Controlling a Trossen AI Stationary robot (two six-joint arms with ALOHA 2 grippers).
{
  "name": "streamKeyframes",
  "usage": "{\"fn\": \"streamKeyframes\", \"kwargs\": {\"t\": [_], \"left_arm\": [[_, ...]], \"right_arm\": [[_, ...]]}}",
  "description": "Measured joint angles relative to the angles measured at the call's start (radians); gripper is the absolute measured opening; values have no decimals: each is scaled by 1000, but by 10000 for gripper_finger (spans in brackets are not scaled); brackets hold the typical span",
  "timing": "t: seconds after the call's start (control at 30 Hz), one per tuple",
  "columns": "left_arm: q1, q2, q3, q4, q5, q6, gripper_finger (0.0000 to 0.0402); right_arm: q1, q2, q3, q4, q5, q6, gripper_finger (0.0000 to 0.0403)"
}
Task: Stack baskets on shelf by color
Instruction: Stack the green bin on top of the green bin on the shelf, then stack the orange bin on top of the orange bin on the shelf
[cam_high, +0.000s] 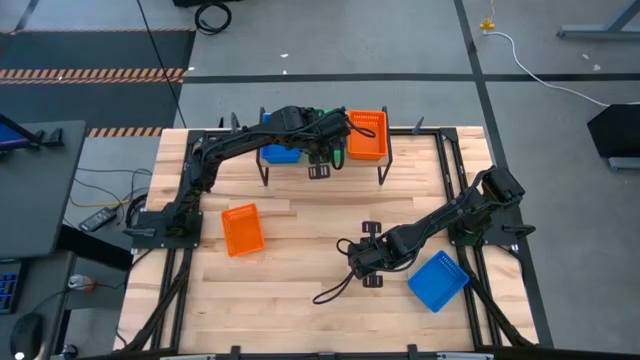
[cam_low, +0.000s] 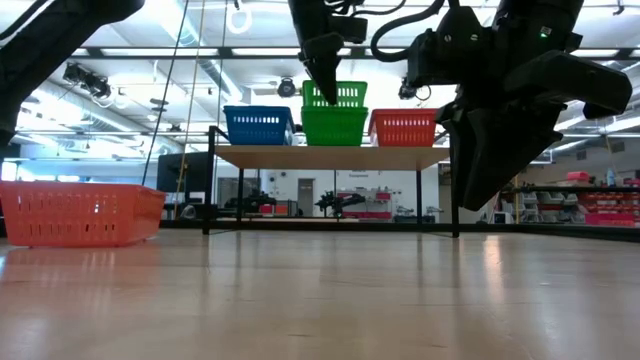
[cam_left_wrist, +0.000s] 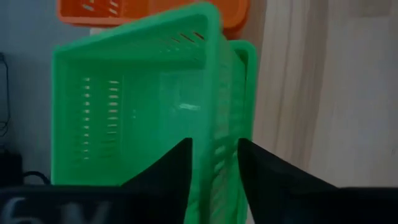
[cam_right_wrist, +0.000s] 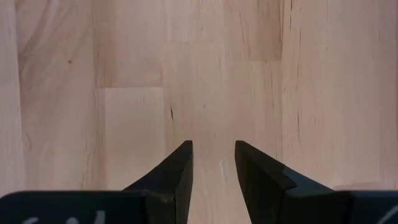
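Left gripper (cam_left_wrist: 214, 165) is up over the shelf (cam_low: 330, 157) mid-section, fingers open on either side of the wall of a green basket (cam_left_wrist: 137, 106), which rests in a 2nd green basket (cam_low: 335, 125) sitting on the plank. In the low view the upper one (cam_low: 335, 94) sits in the lower one, not fully nested. Blue basket (cam_low: 258, 125) sits on the shelf on one side of the green, orange basket (cam_low: 403, 127) on the other. Out on the table (cam_high: 310, 230): a loose orange basket (cam_high: 242, 229) near the left arm's base, and a loose blue basket (cam_high: 438, 280) just beside the right arm. Right gripper (cam_right_wrist: 213, 163) hovers low over bare wood near table centre, fingers slightly spread w/ nothing between them. Green pair is mostly hidden under the left arm in the high view.
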Motion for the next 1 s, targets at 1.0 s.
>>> {"fn": "streamKeyframes", "kwargs": {"t": [1.0], "left_arm": [[-115, -162, 0, -245, -16, -238, 182]], "right_arm": [[13, 0, 0, 6, 0, 8, 126]]}}
